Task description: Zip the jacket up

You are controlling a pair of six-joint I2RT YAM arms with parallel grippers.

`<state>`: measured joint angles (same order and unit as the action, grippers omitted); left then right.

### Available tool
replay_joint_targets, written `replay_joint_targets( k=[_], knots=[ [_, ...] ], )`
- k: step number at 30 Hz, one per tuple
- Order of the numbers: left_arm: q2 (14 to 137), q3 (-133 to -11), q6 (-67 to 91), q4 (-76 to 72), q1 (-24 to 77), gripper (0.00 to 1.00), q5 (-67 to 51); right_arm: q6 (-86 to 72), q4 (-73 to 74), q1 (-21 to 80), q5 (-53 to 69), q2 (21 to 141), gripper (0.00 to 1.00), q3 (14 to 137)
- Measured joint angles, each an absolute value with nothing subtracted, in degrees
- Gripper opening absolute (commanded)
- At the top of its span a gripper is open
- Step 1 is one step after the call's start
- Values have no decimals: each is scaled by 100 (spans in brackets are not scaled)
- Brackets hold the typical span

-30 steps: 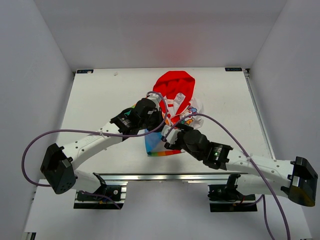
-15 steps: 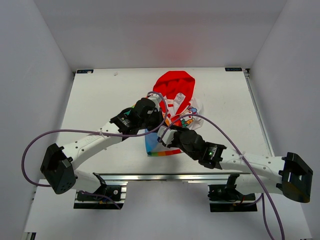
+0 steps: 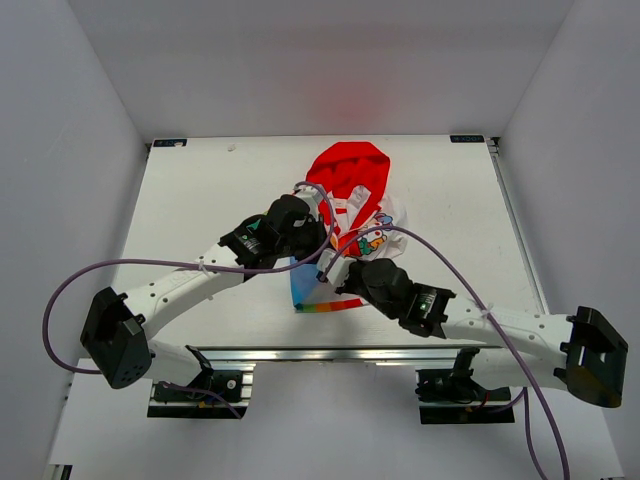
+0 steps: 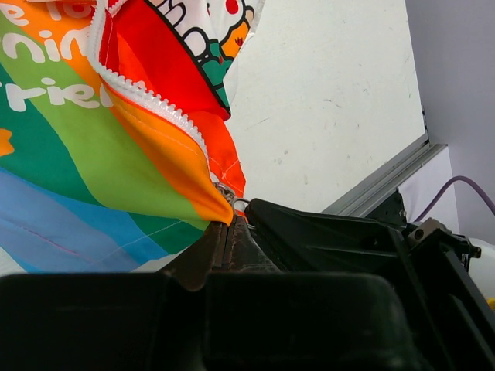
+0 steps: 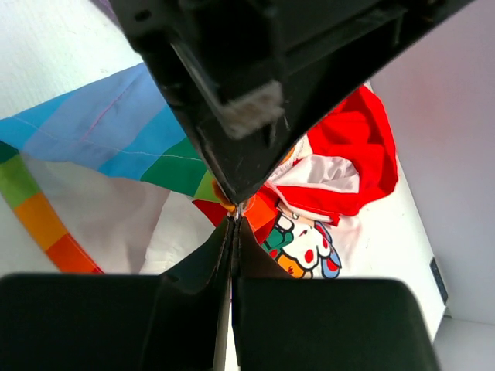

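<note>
My left gripper [image 4: 227, 234] is squeezed tight on the orange bottom corner of the jacket [image 3: 348, 175], by its white zipper [image 4: 147, 97]. The jacket lies mid-table [image 3: 200, 200]. My right gripper [image 5: 233, 222] pinches the same spot.

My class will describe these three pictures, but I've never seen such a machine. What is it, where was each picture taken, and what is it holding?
Two robot arms are bolted at the near edge of a white table, each ending in a two-finger gripper. The wide picture looks down from above and behind them. The other two come from a camera on each wrist, so the black shapes at the bottom are that arm's own fingers. On the table lies a small jacket with a red hood and rainbow panel, its zipper open. The left gripper is shut on the jacket's bottom corner beside the zipper. The right gripper is shut at the same spot, apparently on the zipper's end.
</note>
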<state>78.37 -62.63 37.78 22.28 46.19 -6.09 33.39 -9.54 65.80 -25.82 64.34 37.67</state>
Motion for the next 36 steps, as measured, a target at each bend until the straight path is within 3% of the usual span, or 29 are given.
replay_joint_targets(
  k=[12,26,36],
  knots=[
    [7806,-6134,3583,2359,4624,0,-489,2880,-399,6237,-1780,6176,0,3782],
    [7778,-6128,3306,2355,4619,0,-541,1920,-757,5999,-2222,6718,0,4150],
    [7688,-6040,3155,2497,4609,0,-541,1605,-589,5867,-1612,6713,0,4147]
  ],
)
